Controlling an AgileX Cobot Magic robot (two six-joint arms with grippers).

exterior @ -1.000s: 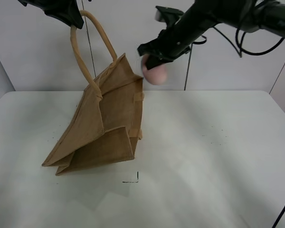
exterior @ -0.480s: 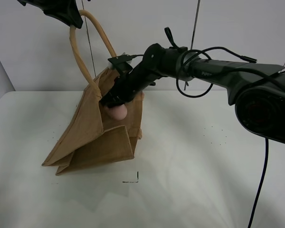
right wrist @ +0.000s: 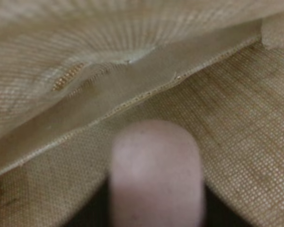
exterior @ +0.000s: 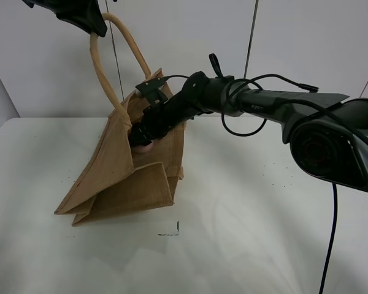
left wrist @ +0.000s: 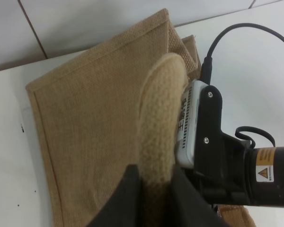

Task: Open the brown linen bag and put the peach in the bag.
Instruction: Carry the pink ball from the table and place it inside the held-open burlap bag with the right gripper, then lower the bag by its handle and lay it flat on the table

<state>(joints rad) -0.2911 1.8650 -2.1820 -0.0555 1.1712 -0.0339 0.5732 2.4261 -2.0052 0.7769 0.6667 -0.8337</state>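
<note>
The main risk is the bag (exterior: 119,168) sagging shut. It hangs tilted from one handle (exterior: 119,37) pinched in the left hand (exterior: 97,26), base on the tabletop (exterior: 264,214), so a slip of that pinch would fold cloth over the right hand (exterior: 142,136). Letting go too near the rim could send the peach (right wrist: 156,175) rolling out. The right hand, closed round the peach, sits just inside the bag's mouth; beyond it only bare cloth shows.
</note>
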